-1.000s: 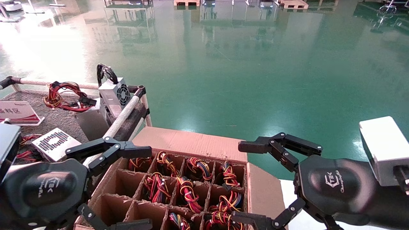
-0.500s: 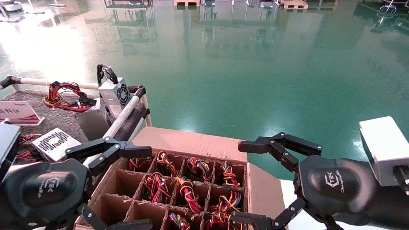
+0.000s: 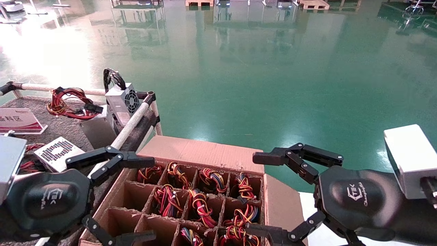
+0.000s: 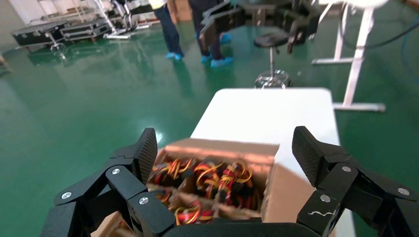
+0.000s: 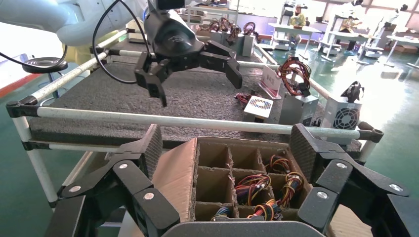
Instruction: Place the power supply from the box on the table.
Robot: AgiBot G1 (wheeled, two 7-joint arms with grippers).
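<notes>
The brown box (image 3: 205,152) stands low in the middle of the head view, and its grid cells hold coiled wire bundles (image 3: 201,205). The bodies under those bundles are hidden in the cells. One plain silver-grey power supply (image 3: 97,130) with red wires (image 3: 68,102) lies on the table (image 3: 65,128) by the rail. My left gripper (image 3: 146,198) hangs open over the box's left edge with nothing between its fingers. It looks down on the box (image 4: 286,192). My right gripper (image 3: 257,194) hovers open and empty over the box's right side, above the cells (image 5: 212,182).
A white pipe rail (image 3: 131,124) runs between table and box. A perforated unit (image 3: 58,152), a fan-grille unit (image 3: 124,99) and a red-and-white sign (image 3: 18,119) sit on the mat. The box rests on a white table (image 4: 267,113). Green floor lies beyond.
My left gripper has shifted a little to the left and down, away from the box's middle. The right gripper has barely moved. Both remain open.
</notes>
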